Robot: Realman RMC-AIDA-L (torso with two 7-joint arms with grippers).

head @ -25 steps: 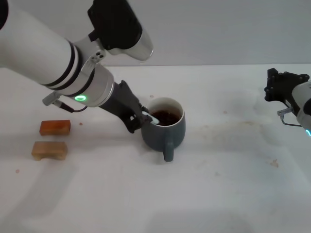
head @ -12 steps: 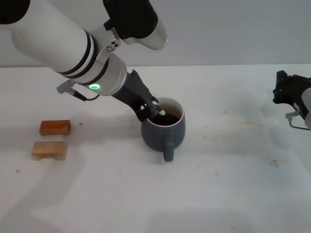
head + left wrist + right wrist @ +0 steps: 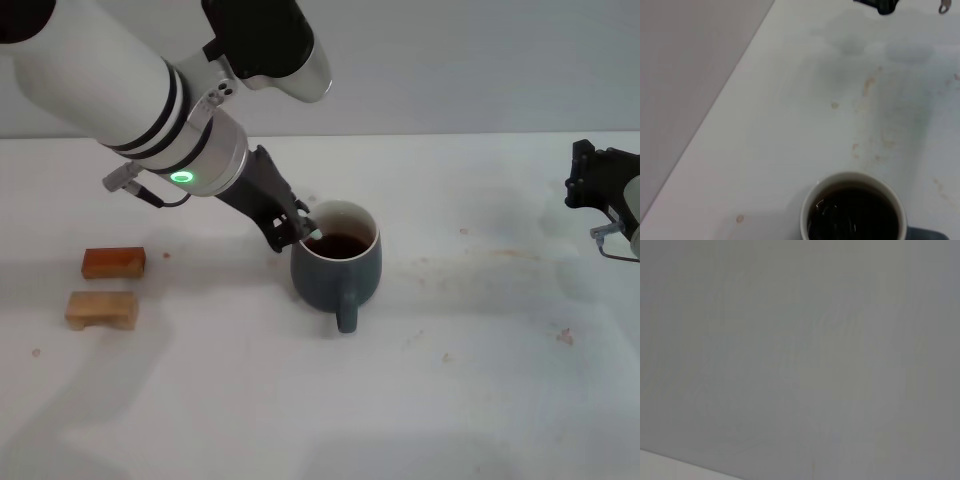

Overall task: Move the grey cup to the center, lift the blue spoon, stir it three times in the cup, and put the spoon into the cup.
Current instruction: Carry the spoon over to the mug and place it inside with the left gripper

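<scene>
The grey cup [image 3: 338, 272] stands near the table's middle, handle toward me, with dark liquid inside. It also shows in the left wrist view [image 3: 852, 176]. My left gripper [image 3: 299, 227] is at the cup's left rim, shut on the blue spoon [image 3: 312, 235]. Only a pale sliver of the spoon's handle shows at the fingertips, slanting into the cup. Its bowl is hidden in the liquid. My right gripper [image 3: 598, 178] hangs idle at the far right edge, well away from the cup.
An orange-brown block [image 3: 113, 262] and a tan wooden block [image 3: 101, 308] lie at the left of the white table [image 3: 480, 380]. Faint brown stains mark the table right of the cup. The right wrist view shows only a grey wall.
My left arm swung up and right around the cup's rim, then came back a little to the left, with the spoon still in the cup. The right gripper drifted slightly right.
</scene>
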